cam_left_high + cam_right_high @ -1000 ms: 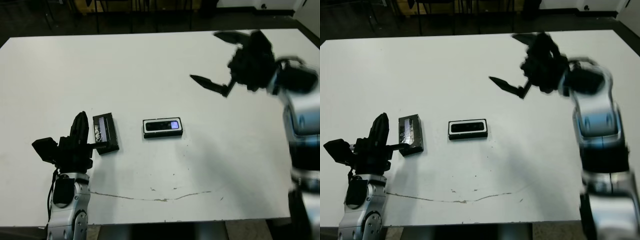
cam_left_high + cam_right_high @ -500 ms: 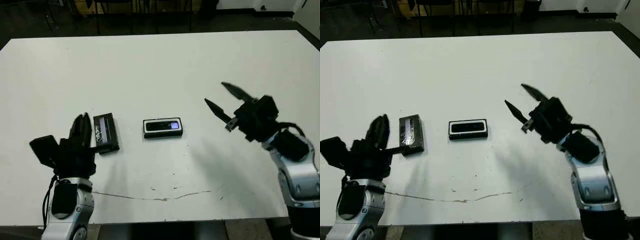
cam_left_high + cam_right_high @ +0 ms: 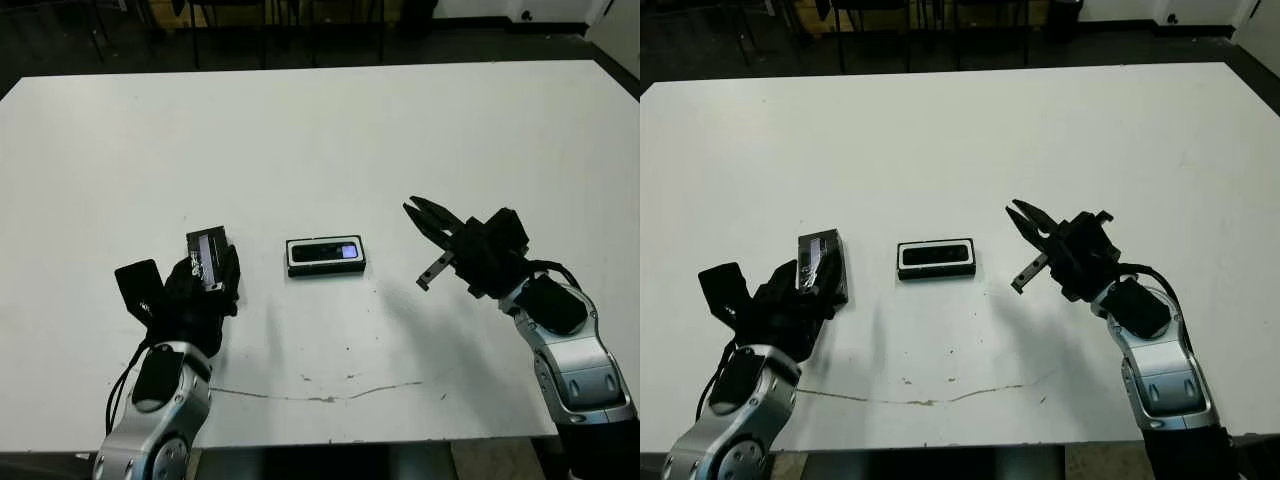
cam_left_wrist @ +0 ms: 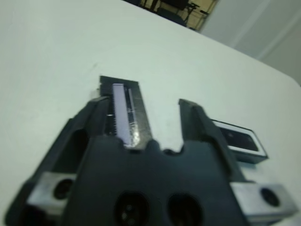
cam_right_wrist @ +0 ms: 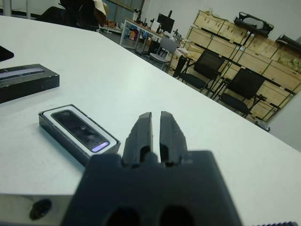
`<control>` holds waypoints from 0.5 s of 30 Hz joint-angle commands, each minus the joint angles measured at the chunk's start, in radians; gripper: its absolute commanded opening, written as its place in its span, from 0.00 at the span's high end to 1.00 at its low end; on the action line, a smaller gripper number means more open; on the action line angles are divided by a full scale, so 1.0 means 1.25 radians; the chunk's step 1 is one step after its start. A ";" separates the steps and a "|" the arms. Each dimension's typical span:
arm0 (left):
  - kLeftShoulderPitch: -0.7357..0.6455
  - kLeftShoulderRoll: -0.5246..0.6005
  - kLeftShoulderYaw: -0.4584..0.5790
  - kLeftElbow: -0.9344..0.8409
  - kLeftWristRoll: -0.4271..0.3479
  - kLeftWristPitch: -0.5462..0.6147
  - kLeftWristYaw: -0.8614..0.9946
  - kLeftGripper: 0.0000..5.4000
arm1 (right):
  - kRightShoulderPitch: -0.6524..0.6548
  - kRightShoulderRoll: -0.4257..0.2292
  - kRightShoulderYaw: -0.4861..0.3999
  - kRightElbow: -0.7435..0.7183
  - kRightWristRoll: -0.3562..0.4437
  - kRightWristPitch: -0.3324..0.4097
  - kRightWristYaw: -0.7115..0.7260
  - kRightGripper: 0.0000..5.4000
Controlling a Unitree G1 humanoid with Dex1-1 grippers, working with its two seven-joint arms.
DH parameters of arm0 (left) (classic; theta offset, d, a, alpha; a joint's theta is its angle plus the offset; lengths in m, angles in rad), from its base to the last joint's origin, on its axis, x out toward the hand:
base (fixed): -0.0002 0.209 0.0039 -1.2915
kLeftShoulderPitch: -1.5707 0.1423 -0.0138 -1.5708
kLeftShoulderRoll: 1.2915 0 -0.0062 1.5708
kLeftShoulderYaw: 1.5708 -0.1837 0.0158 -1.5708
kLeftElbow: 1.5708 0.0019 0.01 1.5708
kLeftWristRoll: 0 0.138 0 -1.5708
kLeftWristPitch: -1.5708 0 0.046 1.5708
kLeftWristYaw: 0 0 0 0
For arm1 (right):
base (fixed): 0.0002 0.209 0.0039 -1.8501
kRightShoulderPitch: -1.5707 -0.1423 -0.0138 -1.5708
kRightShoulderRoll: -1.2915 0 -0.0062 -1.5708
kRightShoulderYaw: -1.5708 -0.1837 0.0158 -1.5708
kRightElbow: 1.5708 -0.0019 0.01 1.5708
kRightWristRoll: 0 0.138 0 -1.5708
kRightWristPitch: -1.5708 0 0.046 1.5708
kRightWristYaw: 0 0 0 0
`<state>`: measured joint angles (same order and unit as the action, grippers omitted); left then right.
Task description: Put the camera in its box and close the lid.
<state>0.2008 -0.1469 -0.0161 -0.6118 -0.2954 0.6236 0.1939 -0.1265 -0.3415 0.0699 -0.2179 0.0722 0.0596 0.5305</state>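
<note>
The box (image 3: 326, 256), a black tray with white lining, sits in the middle of the table with the camera (image 3: 330, 251) lying inside it, its screen glowing purple. Left of it lies the lid (image 3: 208, 248), black with a pale label, off the box. My left gripper (image 3: 210, 268) is open and straddles the lid's near end; in the left wrist view the lid (image 4: 124, 110) runs out between the fingers (image 4: 193, 117). My right gripper (image 3: 412, 207) hovers just right of the box, shut and holding nothing, pointing past the box (image 5: 77, 134).
A thin dark crack line (image 3: 320, 395) marks the white table (image 3: 320, 130) near its front edge. Chairs and wooden crates (image 5: 221, 33) stand beyond the far edge.
My right arm has dropped from high at the far right to low beside the box, and its fingers have come together. My left gripper has moved to the right, around the lid's near end.
</note>
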 commanded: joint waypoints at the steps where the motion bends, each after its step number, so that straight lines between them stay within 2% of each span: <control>1: -0.013 -0.037 -0.001 0.041 0.013 -0.018 0.026 0.22 | 0.016 0.001 0.004 0.010 0.008 0.009 -0.002 1.00; 7: -0.024 -0.043 -0.015 0.066 0.024 -0.042 0.060 0.02 | 0.020 0.004 0.004 0.019 0.022 0.001 0.000 1.00; 15: -0.028 -0.038 -0.030 0.090 0.039 -0.094 0.080 0.00 | 0.030 0.002 0.005 0.022 0.025 0.008 -0.005 1.00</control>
<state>0.1668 -0.1450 -0.0496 -0.5196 -0.2524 0.5088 0.2854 -0.1068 -0.3412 0.0758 -0.2039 0.0998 0.0585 0.5291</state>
